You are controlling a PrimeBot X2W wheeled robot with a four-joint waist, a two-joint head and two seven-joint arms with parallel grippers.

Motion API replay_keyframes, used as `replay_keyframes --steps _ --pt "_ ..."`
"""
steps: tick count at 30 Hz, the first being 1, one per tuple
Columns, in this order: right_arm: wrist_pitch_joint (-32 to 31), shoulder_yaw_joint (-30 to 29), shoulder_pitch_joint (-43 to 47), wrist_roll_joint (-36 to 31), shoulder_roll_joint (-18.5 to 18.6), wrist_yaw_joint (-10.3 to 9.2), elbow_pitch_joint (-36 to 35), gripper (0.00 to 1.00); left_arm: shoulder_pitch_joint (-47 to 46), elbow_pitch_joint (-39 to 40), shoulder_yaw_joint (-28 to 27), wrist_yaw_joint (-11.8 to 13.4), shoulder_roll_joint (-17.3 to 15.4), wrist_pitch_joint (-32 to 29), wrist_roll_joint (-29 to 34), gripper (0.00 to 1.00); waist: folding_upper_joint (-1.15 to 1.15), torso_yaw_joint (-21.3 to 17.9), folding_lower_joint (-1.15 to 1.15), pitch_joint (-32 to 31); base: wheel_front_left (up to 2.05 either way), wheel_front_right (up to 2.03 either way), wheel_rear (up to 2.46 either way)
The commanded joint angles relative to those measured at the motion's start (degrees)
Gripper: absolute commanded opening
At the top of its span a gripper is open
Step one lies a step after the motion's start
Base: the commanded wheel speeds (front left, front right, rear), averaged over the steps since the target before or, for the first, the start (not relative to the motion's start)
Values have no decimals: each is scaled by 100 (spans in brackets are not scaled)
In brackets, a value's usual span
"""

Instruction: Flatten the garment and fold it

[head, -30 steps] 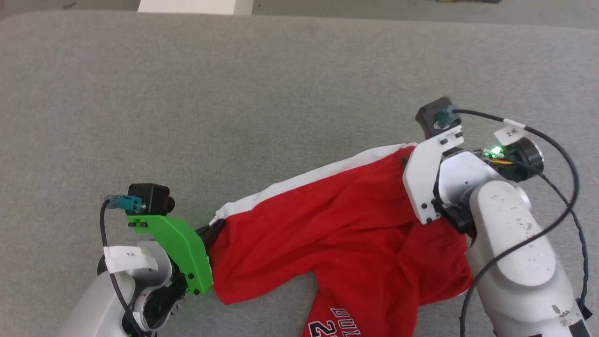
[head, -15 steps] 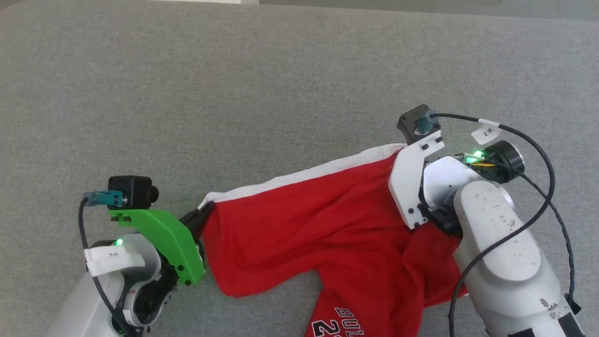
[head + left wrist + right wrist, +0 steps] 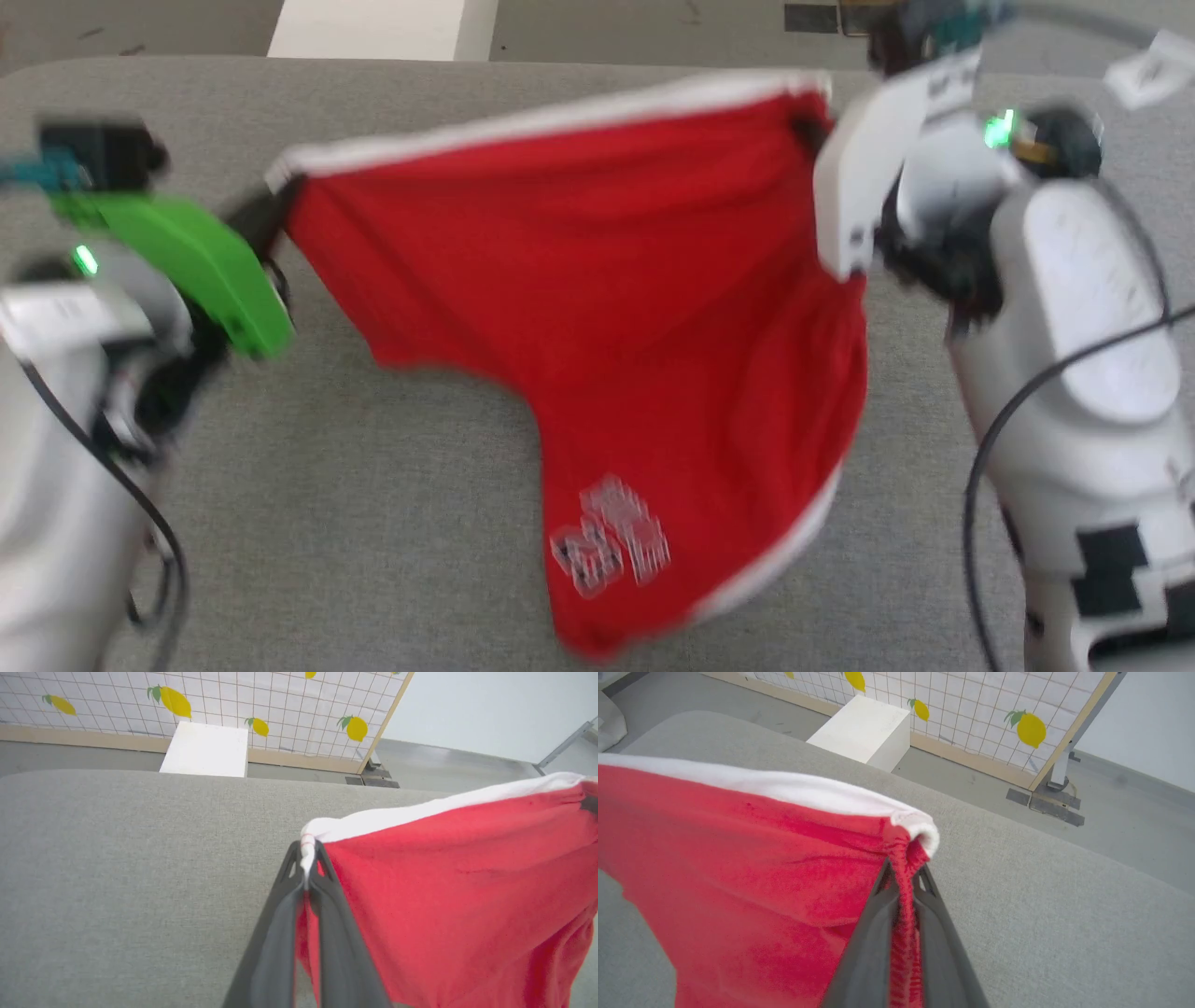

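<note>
The garment (image 3: 597, 271), bright red with a white band along its top edge, hangs stretched between my two grippers above the grey surface. Blurred white lettering shows on its lower hanging part, which ends in a white trim edge. My left gripper (image 3: 271, 201) is shut on the garment's left top corner; the left wrist view shows my left gripper (image 3: 306, 858) pinching the white band of the garment (image 3: 458, 882). My right gripper (image 3: 810, 131) is shut on the right top corner; in the right wrist view my right gripper (image 3: 903, 868) clamps the bunched red cloth of the garment (image 3: 752, 858).
The grey padded surface (image 3: 373, 523) spreads wide under the garment. Beyond its far edge stands a white box (image 3: 373, 28), and the wrist views show a gridded panel with lemon prints (image 3: 233, 700) on a grey floor.
Both arms have lifted the garment off the surface and pulled its top edge taut and level. The right gripper has shut on the right corner. The head camera has shifted.
</note>
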State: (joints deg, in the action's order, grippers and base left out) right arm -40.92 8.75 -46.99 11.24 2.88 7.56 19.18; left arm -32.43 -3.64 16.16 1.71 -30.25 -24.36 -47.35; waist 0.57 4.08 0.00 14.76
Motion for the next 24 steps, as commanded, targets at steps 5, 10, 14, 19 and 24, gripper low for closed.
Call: replay_keyframes --steps 5,10,14,19,24 --pt "289 -247 -1221 447 2 -8 308 0 -1440 -767 55 -202 -126 -137 311 0 -57 -120 0 268 0 0 0" --pt "1024 -178 -2422 645 1 -8 806 0 -2705 -1444 106 -352 -94 189 710 0 -57 -183 0 503 0 0 0" --pt "1951 -165 -3158 583 0 -8 1307 0 -3491 -1917 140 -429 -13 765 1060 0 -57 -200 0 598 0 0 0" --pt "2813 -88 -3574 502 0 -8 1824 0 -3966 -2382 145 -568 116 1583 1263 0 -57 -172 0 690 0 0 0" --pt "3255 315 -3144 1015 0 -8 1937 0 -3645 -2650 291 -760 167 2135 1254 0 -57 -122 0 583 0 0 0"
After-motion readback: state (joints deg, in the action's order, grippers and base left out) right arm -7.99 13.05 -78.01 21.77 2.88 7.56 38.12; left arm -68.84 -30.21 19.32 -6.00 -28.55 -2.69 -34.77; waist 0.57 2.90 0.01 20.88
